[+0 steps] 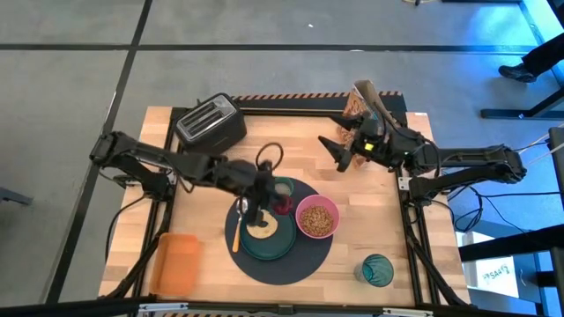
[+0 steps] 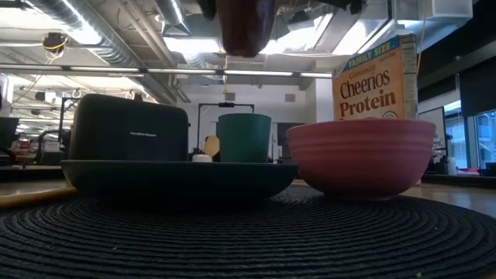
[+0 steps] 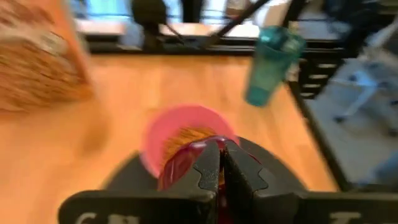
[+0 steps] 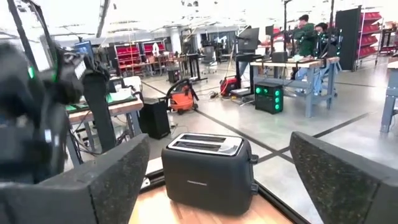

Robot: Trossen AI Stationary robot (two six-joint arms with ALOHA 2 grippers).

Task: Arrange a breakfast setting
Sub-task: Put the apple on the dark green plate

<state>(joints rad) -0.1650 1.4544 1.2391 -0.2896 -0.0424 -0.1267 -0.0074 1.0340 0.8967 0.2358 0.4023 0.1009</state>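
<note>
High view: left tool [image 1: 267, 197] over the teal plate [image 1: 275, 242] on the round dark mat [image 1: 304, 260], mid-counter, clamped on the red apple [image 1: 283, 206]. Pink bowl [image 1: 317, 217] just beside. Right tool [image 1: 338, 150] spread wide near the far edge. Low view: apple [image 2: 243, 27] hanging above plate [image 2: 178, 175]. Left wrist view: fingers [image 3: 208, 177] pinching the apple [image 3: 183, 165].

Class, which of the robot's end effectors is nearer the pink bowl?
The left end effector, holding the red apple just beside the pink bowl. The right end effector hangs farther back, near the cereal box.
</note>
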